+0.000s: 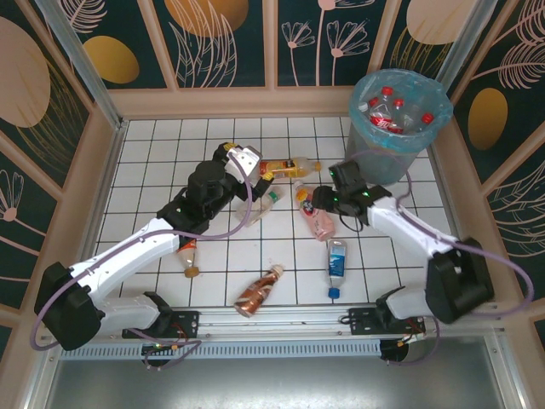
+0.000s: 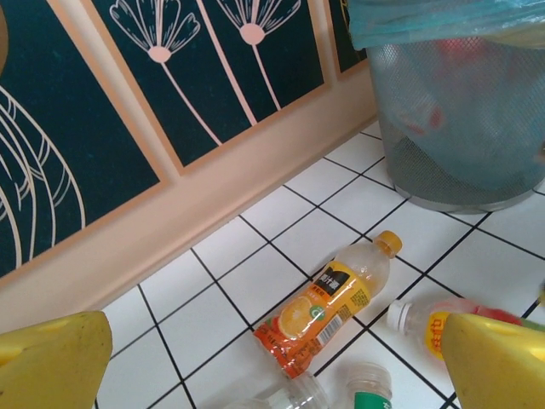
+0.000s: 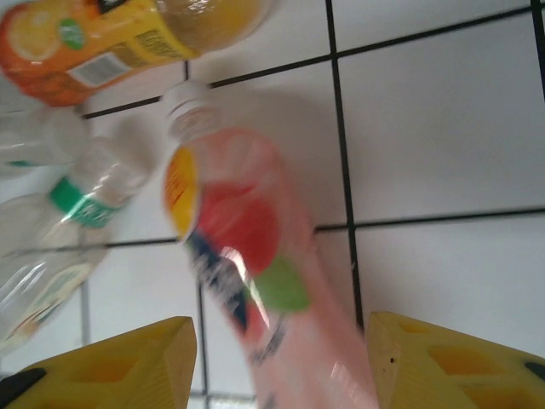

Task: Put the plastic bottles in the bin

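A white tabletop [image 1: 153, 153] with black grid lines is fenced by dark panels [image 1: 230, 55] painted, apparently, with pale flowers.

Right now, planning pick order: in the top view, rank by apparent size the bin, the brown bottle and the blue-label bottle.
1. bin, clearly largest.
2. brown bottle and blue-label bottle: about alike, so unranked.

1. Seven plastic bottles are lying on the table [image 1: 153, 162] — an orange-labelled bottle [image 1: 285, 168], a green-labelled bottle [image 1: 266, 199], a clear bottle, a pink bottle [image 1: 319, 223], a blue-labelled bottle [image 1: 336, 262], a brown bottle [image 1: 260, 290] and a red-labelled bottle [image 1: 189, 256].
2. One bin [image 1: 383, 158] is holding more bottles; at least three red caps [image 1: 387, 90] are showing.
3. Two grippers are hanging above the table — the left gripper [image 2: 272, 358] and the right gripper [image 3: 285, 358].
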{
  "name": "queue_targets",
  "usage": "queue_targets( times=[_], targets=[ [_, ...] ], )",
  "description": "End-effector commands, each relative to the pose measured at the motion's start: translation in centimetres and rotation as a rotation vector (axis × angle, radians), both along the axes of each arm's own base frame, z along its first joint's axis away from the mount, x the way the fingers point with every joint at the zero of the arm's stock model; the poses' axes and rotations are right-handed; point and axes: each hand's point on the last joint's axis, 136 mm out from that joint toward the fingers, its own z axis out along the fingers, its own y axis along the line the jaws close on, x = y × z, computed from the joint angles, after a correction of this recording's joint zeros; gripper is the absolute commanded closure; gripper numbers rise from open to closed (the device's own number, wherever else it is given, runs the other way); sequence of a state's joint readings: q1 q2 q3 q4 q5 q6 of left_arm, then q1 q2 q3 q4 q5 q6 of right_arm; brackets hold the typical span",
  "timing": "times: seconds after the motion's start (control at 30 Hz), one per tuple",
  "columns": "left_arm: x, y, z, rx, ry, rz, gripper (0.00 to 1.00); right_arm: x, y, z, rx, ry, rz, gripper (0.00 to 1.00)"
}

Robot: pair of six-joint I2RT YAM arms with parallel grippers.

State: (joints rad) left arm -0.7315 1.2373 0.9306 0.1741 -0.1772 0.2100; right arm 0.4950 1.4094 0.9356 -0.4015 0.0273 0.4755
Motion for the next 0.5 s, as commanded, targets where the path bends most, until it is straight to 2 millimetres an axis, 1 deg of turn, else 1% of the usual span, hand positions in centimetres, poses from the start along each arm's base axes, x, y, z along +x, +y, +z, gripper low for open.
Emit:
queue_targets(
  times=[0.0,0.03,0.13,0.3,0.47],
  targets=[
    [0.5,0.1,0.9,-0.069,0.024,0.033,0.02,1.6,-0.3,-0.8,-0.187,-0.01,0.005,0.41],
    [0.6,0.1,0.9,-0.075,0.031,0.037,0.02,1.6,0.5,-1.2,-0.209,-0.007,0.031,0.38],
    [0.5,-0.1,0.8,-0.085,0.042,0.029,0.02,2.0,1.7,-2.5,-0.215,0.014,0.064,0.37],
    [0.4,-0.2,0.7,-0.087,0.046,0.021,0.02,2.0,3.9,-4.4,-0.154,0.061,0.139,0.37],
    [0.4,-0.3,0.6,-0.084,0.049,0.018,0.02,2.1,4.9,-6.0,-0.14,0.102,0.173,0.37]
  ],
)
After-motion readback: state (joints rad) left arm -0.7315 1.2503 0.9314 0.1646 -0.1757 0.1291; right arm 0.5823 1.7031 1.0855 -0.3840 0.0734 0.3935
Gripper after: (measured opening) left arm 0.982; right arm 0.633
